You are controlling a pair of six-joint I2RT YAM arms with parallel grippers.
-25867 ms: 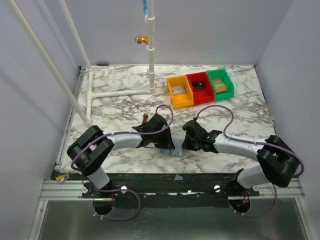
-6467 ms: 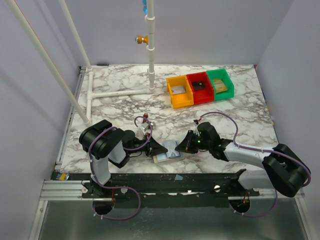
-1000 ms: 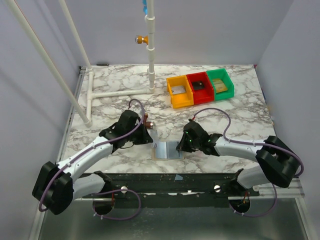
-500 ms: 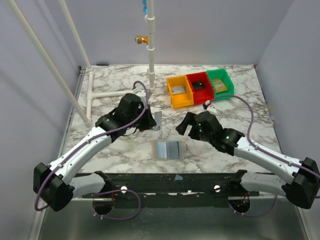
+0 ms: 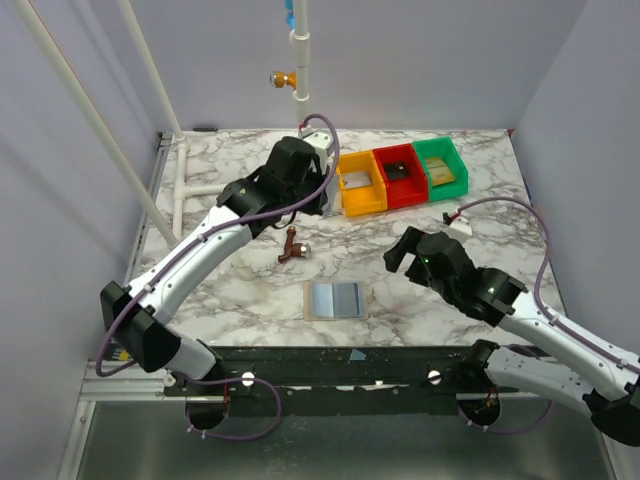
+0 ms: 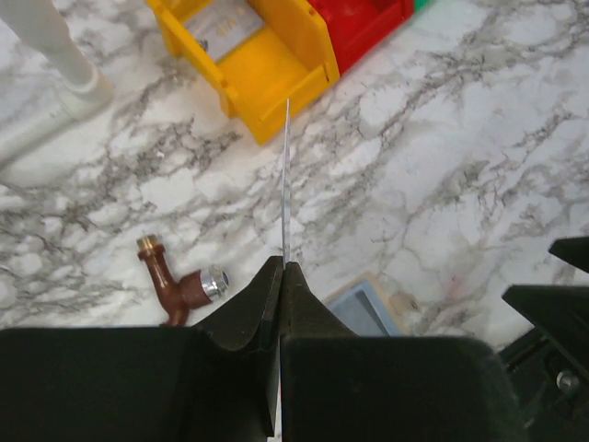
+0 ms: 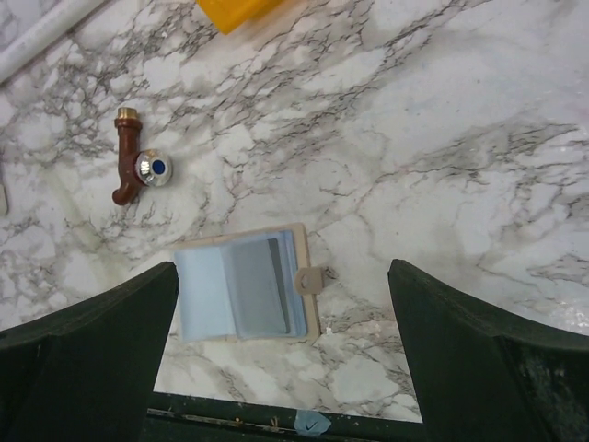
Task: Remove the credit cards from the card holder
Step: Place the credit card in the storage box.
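Note:
The card holder (image 5: 335,299) lies opened flat on the marble near the front edge, pale blue leaves with a tan border and tab (image 7: 244,287). A grey card (image 7: 262,285) shows in its right leaf. My left gripper (image 5: 322,192) hangs by the yellow bin (image 5: 360,182), shut on a thin credit card (image 6: 286,175) seen edge-on as a line rising from the closed jaws of that gripper (image 6: 282,265). My right gripper (image 5: 398,250) is raised to the right of the holder; in its wrist view this gripper (image 7: 283,267) stands wide open, nothing between its fingers (image 7: 101,322).
Red (image 5: 400,175) and green (image 5: 440,165) bins stand beside the yellow one, each holding something flat. A brown pipe fitting with a silver cap (image 5: 292,247) lies left of centre. White pipe pieces (image 5: 200,188) lie at the back left.
My left arm has carried the card from beside the holder up and away to the yellow bin. My right gripper has opened, let go of the holder and drawn back to the right.

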